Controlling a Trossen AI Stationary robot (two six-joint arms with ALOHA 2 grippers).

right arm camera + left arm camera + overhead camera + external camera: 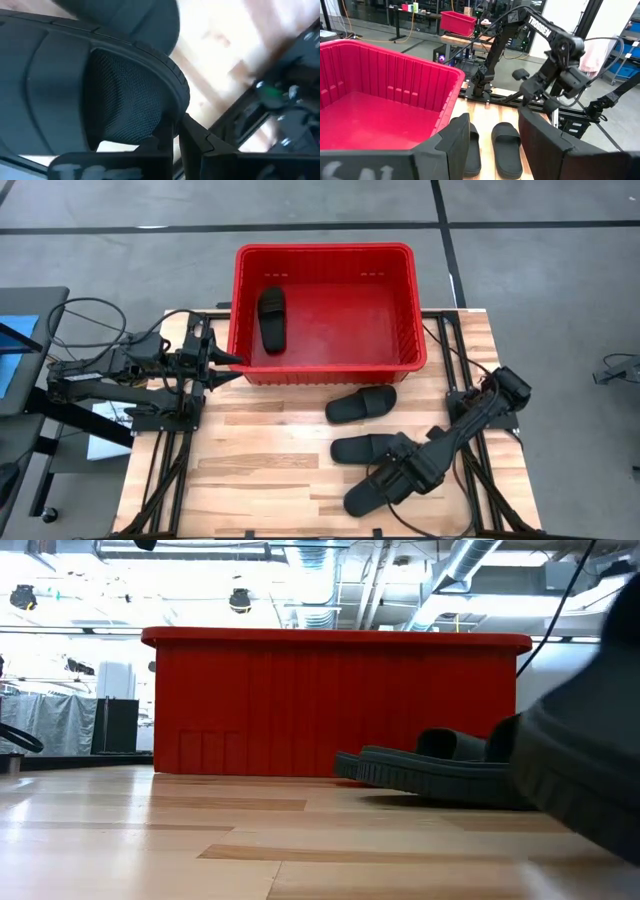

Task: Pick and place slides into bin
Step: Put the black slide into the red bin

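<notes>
The red bin (325,365) stands at the table's far middle, with one black slide (271,318) lying flat inside at its left. Two more slides (362,404) (365,448) lie flat on the table in front of the bin. They also show in the left wrist view (507,150) and in the low view (430,765). A fourth slide (368,494) is near the front edge, and my right gripper (398,474) is shut on it. My left gripper (228,360) is open and empty beside the bin's near left corner. My right gripper pinches the fourth slide between its two fingers (167,137) at the rim of its toe end (172,82), whose textured footbed faces the camera. It comes slanting down from the table's right. I cannot tell whether the slide is clear of the table.
The right arm (470,415) stretches in from the table's right edge over the near right part. Cables and the left arm's base (110,375) lie at the left. Bare wood (260,470) shows at the near left.
</notes>
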